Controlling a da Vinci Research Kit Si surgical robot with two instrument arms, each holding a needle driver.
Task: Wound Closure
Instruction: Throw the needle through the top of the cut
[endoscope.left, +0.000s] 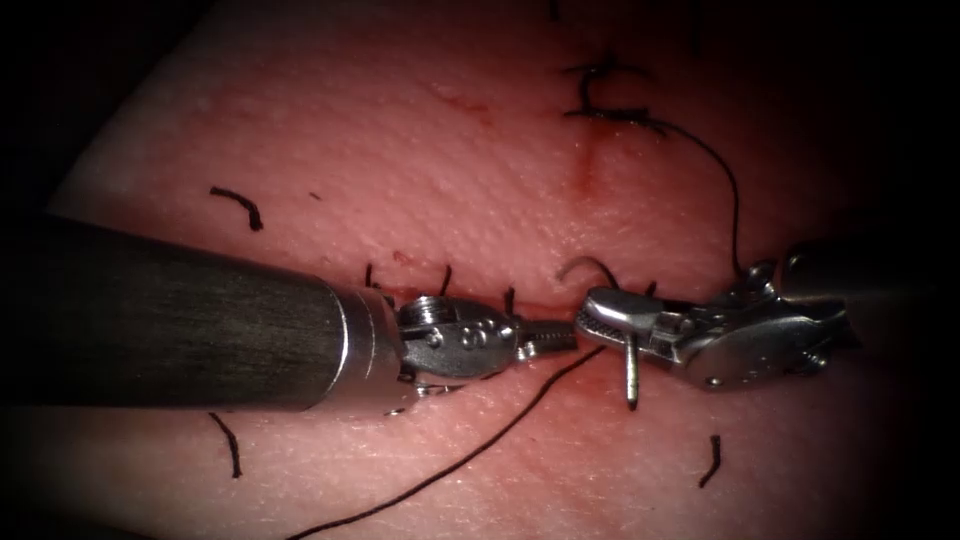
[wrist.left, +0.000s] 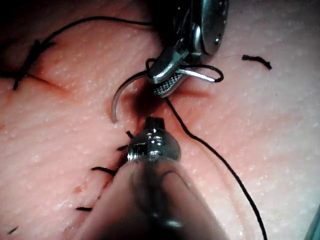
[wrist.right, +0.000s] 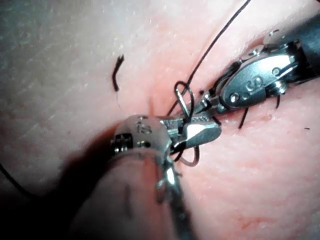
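Claw of the right arm (endoscope.left: 592, 318) is closed on the curved needle (endoscope.left: 631, 372), gripping it near the thread end as far as I can judge, so that one part of the curve hangs below the jaws and the other part arches above them toward the cut (endoscope.left: 480, 300). The needle seems free of the tissue (endoscope.left: 400, 160); its tip in the left wrist view (wrist.left: 114, 120) lies just over the surface, but contact I cannot exclude. Left claw (endoscope.left: 560, 336) stands just beside the right one, narrow, almost closed, and holds nothing I can see. The thread (endoscope.left: 480, 450) runs from the needle across the tissue below the cut, and another length goes up to the finished knot (endoscope.left: 605, 112). One risk, in my judgement, is that the needle turns in the jaws, because the grip is far from the middle. Another is that the loose thread near both claws catches on a jaw or loops around the needle.
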